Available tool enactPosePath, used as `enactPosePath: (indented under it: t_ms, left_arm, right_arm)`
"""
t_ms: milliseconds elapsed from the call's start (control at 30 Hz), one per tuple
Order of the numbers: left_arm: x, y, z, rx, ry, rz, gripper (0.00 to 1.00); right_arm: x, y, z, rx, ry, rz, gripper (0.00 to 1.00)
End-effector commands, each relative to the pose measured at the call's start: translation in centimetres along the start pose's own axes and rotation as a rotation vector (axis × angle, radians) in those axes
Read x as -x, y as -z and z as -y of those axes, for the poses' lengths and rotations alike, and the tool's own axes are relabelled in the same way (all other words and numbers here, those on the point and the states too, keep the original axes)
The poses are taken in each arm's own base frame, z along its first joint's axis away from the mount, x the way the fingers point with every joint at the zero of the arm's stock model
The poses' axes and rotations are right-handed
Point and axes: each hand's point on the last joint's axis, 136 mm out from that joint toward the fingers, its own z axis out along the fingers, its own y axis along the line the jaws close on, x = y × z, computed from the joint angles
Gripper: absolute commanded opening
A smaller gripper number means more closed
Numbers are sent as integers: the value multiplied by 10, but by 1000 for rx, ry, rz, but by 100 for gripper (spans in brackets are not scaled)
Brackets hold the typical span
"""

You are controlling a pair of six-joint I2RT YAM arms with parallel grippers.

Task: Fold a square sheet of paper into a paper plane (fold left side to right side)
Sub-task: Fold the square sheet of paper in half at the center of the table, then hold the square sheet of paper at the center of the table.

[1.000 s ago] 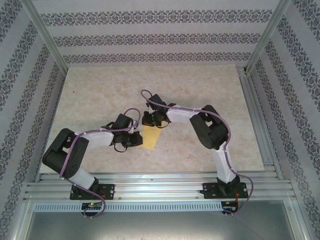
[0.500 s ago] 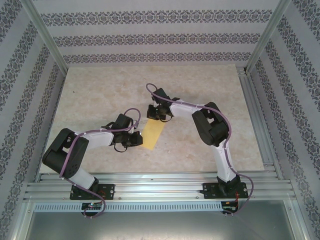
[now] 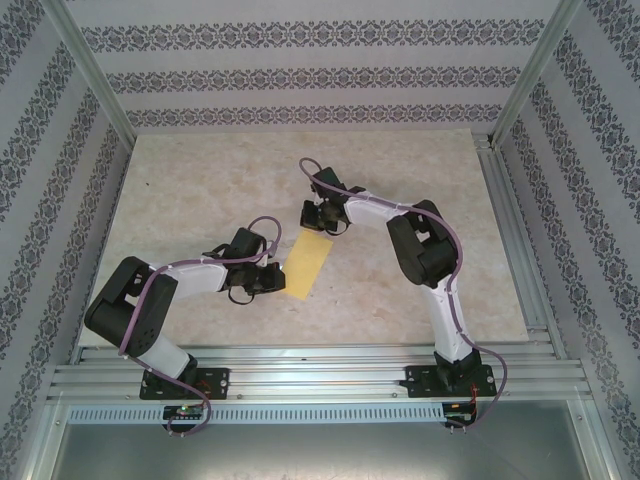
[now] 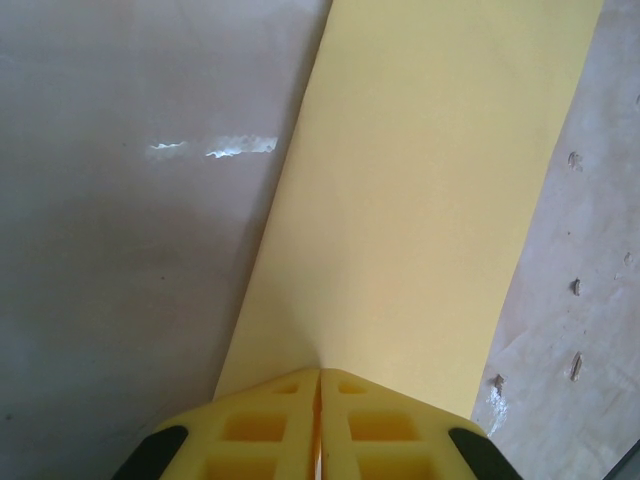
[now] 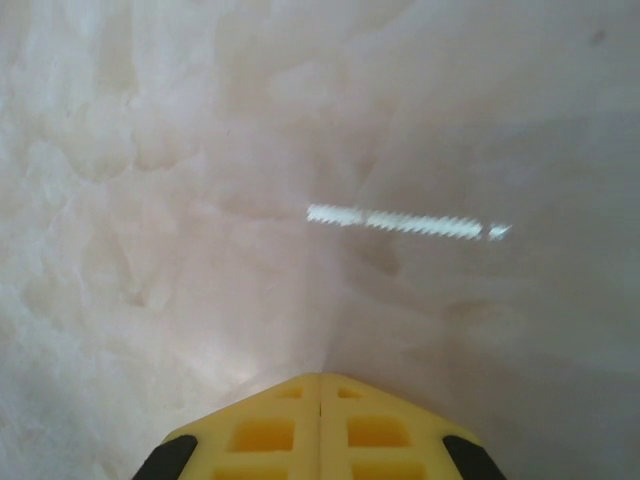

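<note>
Paper lies folded to a narrow strip, with a closed gripper at each end.

Your square sheet of paper lies flat on the table as a long yellow strip. The left gripper is at the paper's near-left edge with its jaws pressed together. The right gripper is just past the paper's far end, also pressed together, over bare table. Expect the paper to be very light, thin and floppy, and slippery on that smooth top. It will likely slide or spring open, so pin one end and take hold at a free edge or corner, not mid-panel. The left wrist view puts the tips right at the paper's end, but can't tell if an edge is caught between them. The top view gives you the paper's whole outline, and the right wrist view confirms those tips are closed.
</note>
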Motion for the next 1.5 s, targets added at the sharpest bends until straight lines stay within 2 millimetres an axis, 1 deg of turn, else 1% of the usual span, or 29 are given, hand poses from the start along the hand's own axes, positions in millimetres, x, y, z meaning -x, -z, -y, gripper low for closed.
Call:
enactPosePath:
  t_ms: [0, 67, 100, 133, 200, 233, 300, 367, 433, 500, 567, 667, 733, 833, 933, 1067, 1133, 1200, 1233, 1333, 1400, 1467]
  left_arm:
    - [-44, -8, -54, 208, 62, -116, 10]
    - [-42, -7, -52, 204, 60, -111, 10]
    - [-42, -7, -51, 204, 59, -110, 10]
    - [-40, -7, -50, 202, 57, -107, 10]
    - [-38, -6, -47, 195, 54, -101, 10]
    - [-36, -5, -45, 188, 53, -95, 10]
    - [-32, -3, -40, 174, 51, -85, 10]
    - [-28, -1, -36, 169, 42, -75, 10]
    - [-25, 2, -33, 169, 35, -70, 10]
    - [-21, 4, -29, 165, 28, -63, 10]
    - [-17, 6, -25, 157, 19, -54, 10]
    - [-12, 7, -20, 152, 9, -48, 10]
    - [-8, 8, -17, 147, 4, -42, 10]
    - [-4, 11, -11, 135, -3, -37, 11]
    - [7, 20, 5, 101, -23, -15, 14]
    - [34, 43, 38, 22, -58, 56, 24]
    - [49, 53, 53, -11, -70, 90, 26]
    - [65, 58, 62, -28, -89, 113, 27]
    - [70, 57, 65, -31, -97, 109, 27]
    - [84, 44, 72, -57, -112, 85, 19]
    - [89, 30, 68, -55, -100, 64, 14]
    - [93, 22, 60, -43, -87, 57, 10]
  right_arm:
    - [37, 17, 33, -104, -2, 99, 1]
    - [46, 43, 24, -104, 29, 135, 1]
    - [49, 57, 18, -99, 43, 151, 2]
    - [47, 71, 11, -89, 55, 163, 2]
    - [35, 91, -3, -53, 70, 169, 2]
    - [24, 97, -10, -32, 77, 163, 2]
    - [-1, 99, -19, 3, 77, 135, 2]
    - [-28, 92, -28, 44, 60, 96, 2]
    - [-48, 80, -35, 88, 33, 63, 1]
    - [-61, 68, -38, 110, 16, 39, 1]
    - [-70, 55, -38, 111, 13, 17, 1]
    - [-78, 39, -38, 111, 13, -14, 1]
    - [-82, 29, -33, 96, 10, -35, 1]
    - [-90, 18, -19, 50, -1, -63, 1]
    - [-99, 13, -6, 7, -6, -87, 0]
    - [-107, 8, 3, -21, -8, -117, 0]
    - [-109, 8, 3, -24, -5, -121, 0]
    - [-111, 8, 4, -27, -3, -124, 0]
    - [-111, 8, 4, -27, -1, -125, 0]
    - [-112, 7, 4, -29, -1, -132, 0]
    - [-113, 6, 5, -30, -5, -134, 0]
    - [-114, 5, 4, -27, -7, -138, 0]
